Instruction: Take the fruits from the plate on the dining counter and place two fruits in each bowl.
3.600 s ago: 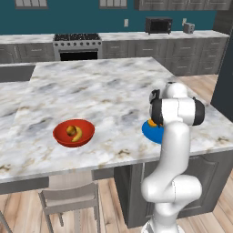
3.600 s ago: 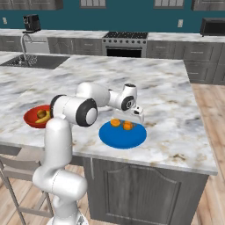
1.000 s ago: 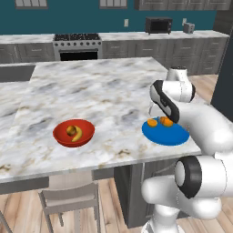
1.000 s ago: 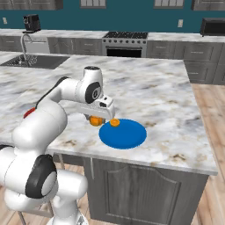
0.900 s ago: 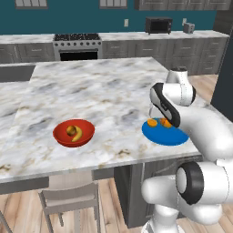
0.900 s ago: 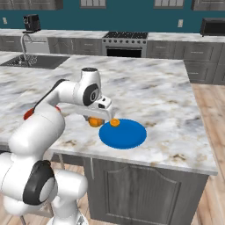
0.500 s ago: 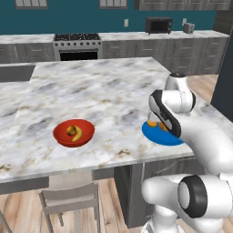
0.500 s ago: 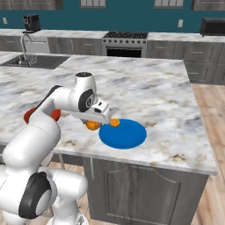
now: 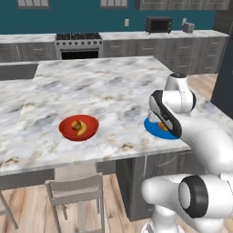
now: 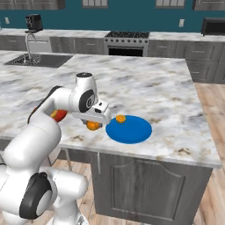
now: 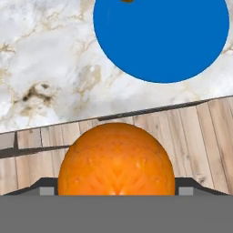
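While jaws clamp one orange (image 10: pixel 92 125), one fruit (image 10: pixel 120 118) on plate (image 10: pixel 132 132), two in red bowl (image 9: pixel 68 132).

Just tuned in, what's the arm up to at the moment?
The end effector is shut on an orange fruit, held just off the blue plate, near the dining counter edge. One small fruit sits on the plate's rim. The red bowl holds a banana and another fruit.

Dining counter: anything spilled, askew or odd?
Nothing stands out. The end effector holds an orange off the blue plate, where one fruit remains. The red bowl sits upright with its fruits inside. No spill on the counter.
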